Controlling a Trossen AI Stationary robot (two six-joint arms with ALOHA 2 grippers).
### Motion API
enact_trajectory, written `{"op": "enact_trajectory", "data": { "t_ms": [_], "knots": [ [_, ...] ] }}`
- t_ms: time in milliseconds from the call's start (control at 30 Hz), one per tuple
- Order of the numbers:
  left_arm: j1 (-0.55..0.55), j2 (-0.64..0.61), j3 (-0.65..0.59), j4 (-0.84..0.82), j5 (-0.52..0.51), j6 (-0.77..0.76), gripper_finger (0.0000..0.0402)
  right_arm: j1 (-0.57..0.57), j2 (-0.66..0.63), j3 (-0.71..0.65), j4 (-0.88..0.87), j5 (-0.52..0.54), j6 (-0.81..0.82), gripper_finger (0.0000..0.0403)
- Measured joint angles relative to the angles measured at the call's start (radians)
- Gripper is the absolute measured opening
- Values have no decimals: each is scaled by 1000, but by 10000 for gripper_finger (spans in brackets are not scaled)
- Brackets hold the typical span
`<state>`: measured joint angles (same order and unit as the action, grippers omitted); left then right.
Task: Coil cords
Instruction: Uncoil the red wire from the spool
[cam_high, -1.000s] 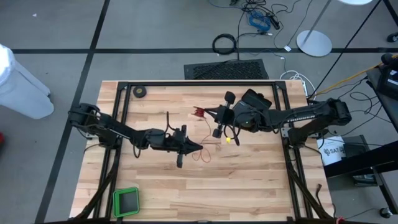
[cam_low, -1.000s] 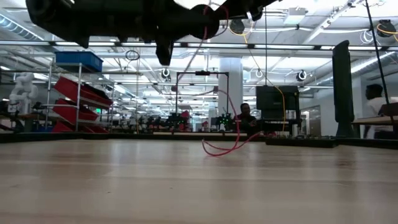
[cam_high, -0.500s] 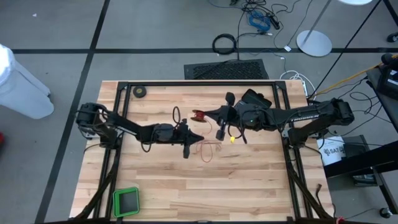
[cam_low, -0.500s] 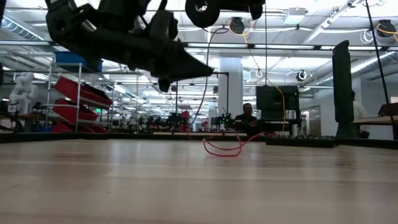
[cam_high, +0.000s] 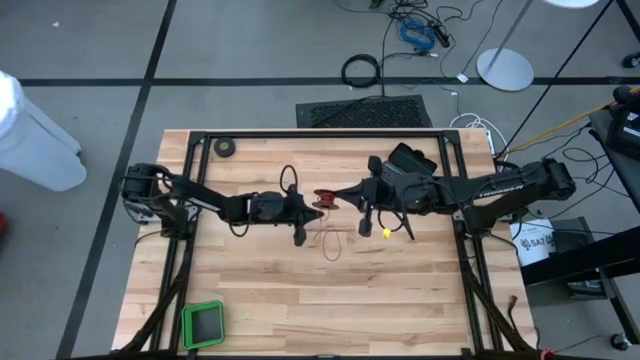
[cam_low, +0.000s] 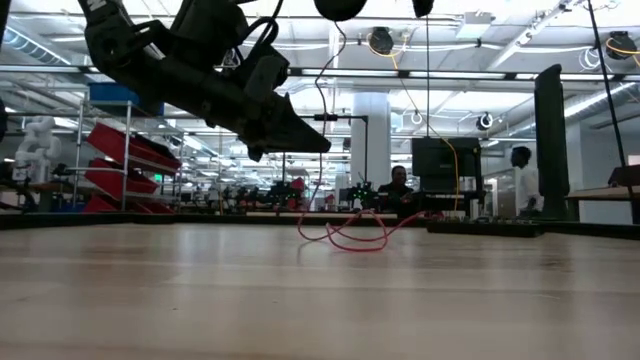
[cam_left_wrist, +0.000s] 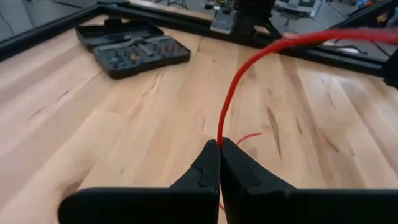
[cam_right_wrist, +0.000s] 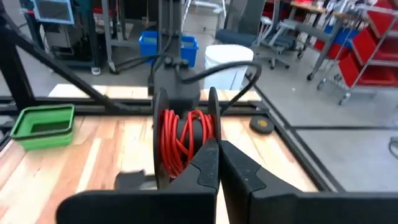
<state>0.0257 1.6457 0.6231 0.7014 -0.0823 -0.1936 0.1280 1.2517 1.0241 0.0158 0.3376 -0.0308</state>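
The thin red wire (cam_left_wrist: 239, 74) is being pinched in the closed left gripper (cam_left_wrist: 219, 149) and hangs slack above the wooden table (cam_high: 400, 290). The small round black reel (cam_right_wrist: 185, 140), already partly wound, is being gripped by the right gripper (cam_right_wrist: 217, 149) mid-table, apparently so turns can be laid.

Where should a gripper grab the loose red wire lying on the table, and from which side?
Judging by its pose, take the loose red wire on a straight stretch beside the looped part, from above with the fingers across the strand. It lies flat and very thin on the table, so a side approach would likely slide over it. The left gripper already pinches the raised stretch, and the right gripper holds the reel.
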Motion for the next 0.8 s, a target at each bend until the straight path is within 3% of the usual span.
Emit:
{"op": "enact_trajectory", "data": {
  "t_ms": [300, 600, 800],
  "knots": [
    [20, -177, 0, -248, -30, 56, 0, -1, -9, 0, -145, 5, 31, 0],
    [21, -490, 0, -587, -228, 104, 0, -13, -9, 0, -199, 11, 26, 0],
    [-1, -683, 0, -607, -243, 70, 0, -33, 3, 0, -221, 27, 14, 0]
  ]
}}
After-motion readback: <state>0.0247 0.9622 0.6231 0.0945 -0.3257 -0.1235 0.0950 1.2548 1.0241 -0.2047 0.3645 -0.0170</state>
